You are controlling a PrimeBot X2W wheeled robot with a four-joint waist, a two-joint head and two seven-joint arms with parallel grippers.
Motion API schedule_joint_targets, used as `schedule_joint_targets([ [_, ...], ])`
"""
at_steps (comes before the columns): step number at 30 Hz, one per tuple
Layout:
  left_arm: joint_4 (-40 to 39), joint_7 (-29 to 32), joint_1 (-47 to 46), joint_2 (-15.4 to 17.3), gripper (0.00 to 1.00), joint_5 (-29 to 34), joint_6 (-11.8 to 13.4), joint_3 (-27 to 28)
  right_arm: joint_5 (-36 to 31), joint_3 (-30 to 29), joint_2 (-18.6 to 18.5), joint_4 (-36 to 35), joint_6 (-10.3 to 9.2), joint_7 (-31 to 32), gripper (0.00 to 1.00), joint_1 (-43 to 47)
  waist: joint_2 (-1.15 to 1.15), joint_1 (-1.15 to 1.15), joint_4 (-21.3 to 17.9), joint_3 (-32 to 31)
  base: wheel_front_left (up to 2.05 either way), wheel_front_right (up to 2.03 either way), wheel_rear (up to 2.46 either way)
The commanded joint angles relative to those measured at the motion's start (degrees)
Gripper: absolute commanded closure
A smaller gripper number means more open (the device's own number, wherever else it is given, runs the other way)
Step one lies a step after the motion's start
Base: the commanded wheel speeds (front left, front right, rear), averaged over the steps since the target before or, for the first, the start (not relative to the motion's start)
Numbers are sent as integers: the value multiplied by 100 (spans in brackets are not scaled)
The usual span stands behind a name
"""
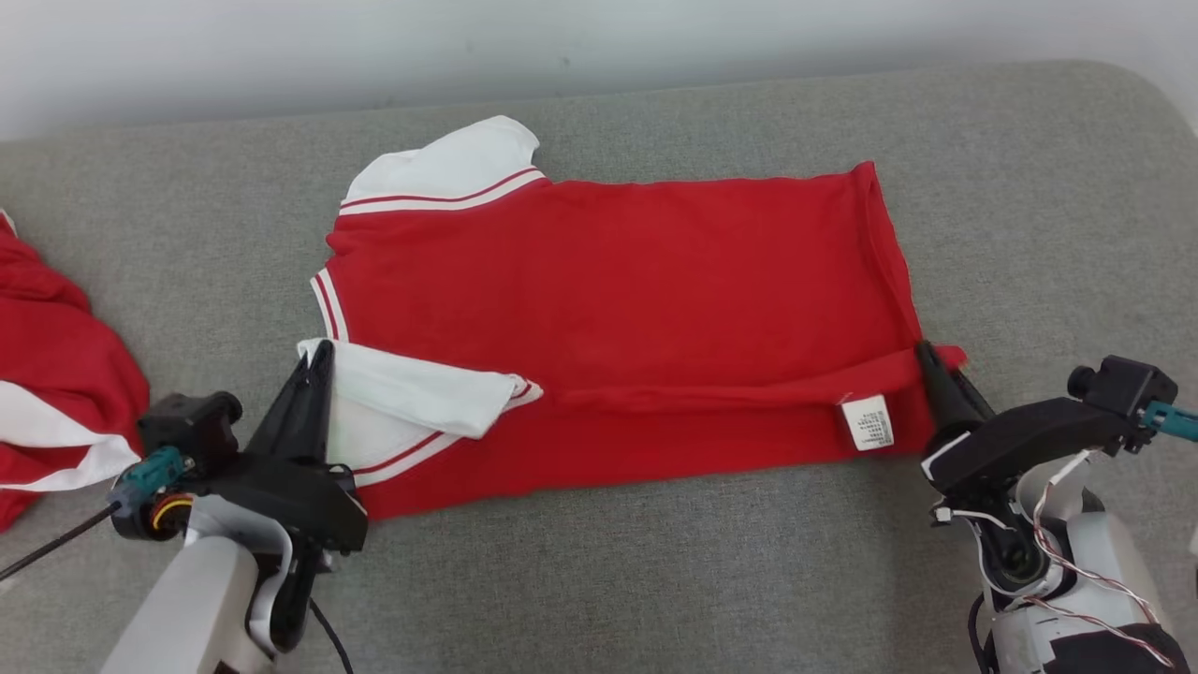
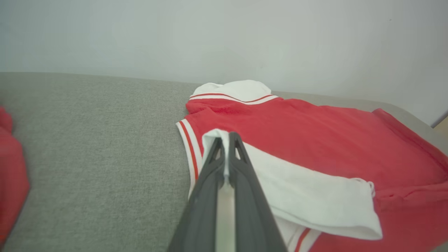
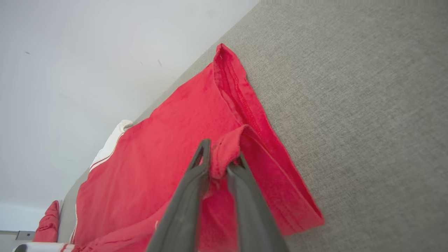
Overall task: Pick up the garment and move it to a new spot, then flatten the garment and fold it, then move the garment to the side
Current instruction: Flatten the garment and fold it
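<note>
The garment (image 1: pixel 608 281), a red polo shirt with white sleeves and collar, lies spread on the grey cushion, its near edge folded over. My left gripper (image 1: pixel 321 348) is shut on the edge of the white sleeve (image 1: pixel 412 388) at the shirt's left end; the left wrist view shows thin white cloth pinched between the tips of that gripper (image 2: pixel 225 138). My right gripper (image 1: pixel 927 351) sits at the hem's near right corner. In the right wrist view this gripper (image 3: pixel 222 150) has its jaws slightly apart around a bunched fold of the red garment (image 3: pixel 168 150).
A second red and white garment (image 1: pixel 47 374) lies heaped at the cushion's left edge. A white care label (image 1: pixel 868 421) shows near the right hem. Bare grey cushion (image 1: pixel 655 580) stretches in front of the shirt and to its right; a pale wall stands behind.
</note>
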Motion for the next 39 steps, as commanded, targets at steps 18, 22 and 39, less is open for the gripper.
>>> schedule_joint_targets([
  [18,51,-211,1130,-296,0,493,-128,474,-714,688,-842,-12,5,-1106,0,873,-1,-1,278,-333,0,0,0],
  [22,50,-212,1279,-349,0,651,-97,438,-911,862,-960,114,5,-1254,0,770,-1,-1,302,-268,0,0,0],
  [39,1068,-204,750,-580,100,513,-179,239,-1299,1559,-1084,1438,5,-1666,100,155,-1,-1,312,-84,0,0,0],
])
